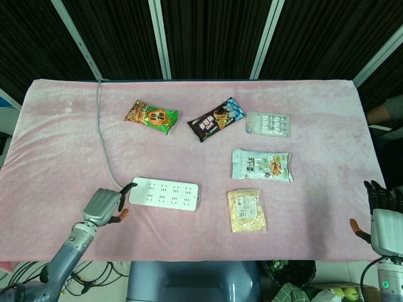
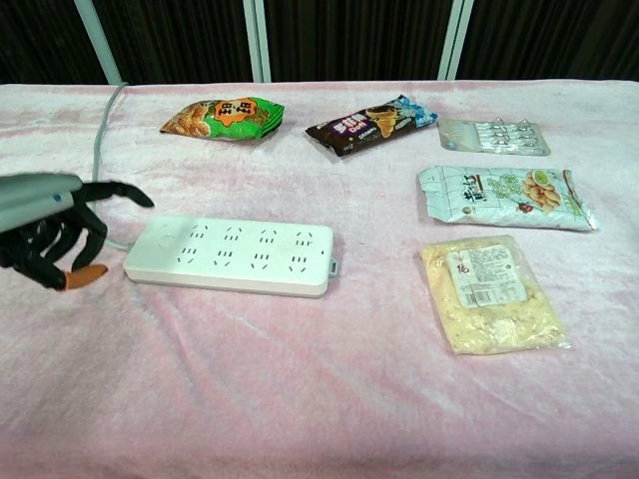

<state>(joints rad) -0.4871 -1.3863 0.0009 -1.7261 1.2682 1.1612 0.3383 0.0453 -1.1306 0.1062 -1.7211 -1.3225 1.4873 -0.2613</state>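
Left robot hand [image 2: 50,235] was cut by the chest view's left edge; right robot hand [image 1: 383,217] lay partly beyond the head view's right edge.

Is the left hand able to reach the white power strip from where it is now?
Probably yes. The left hand is beside the near-left end of the power strip, one finger extended just above its corner, not touching. Only bare pink cloth lies between; the snack packets are farther away.
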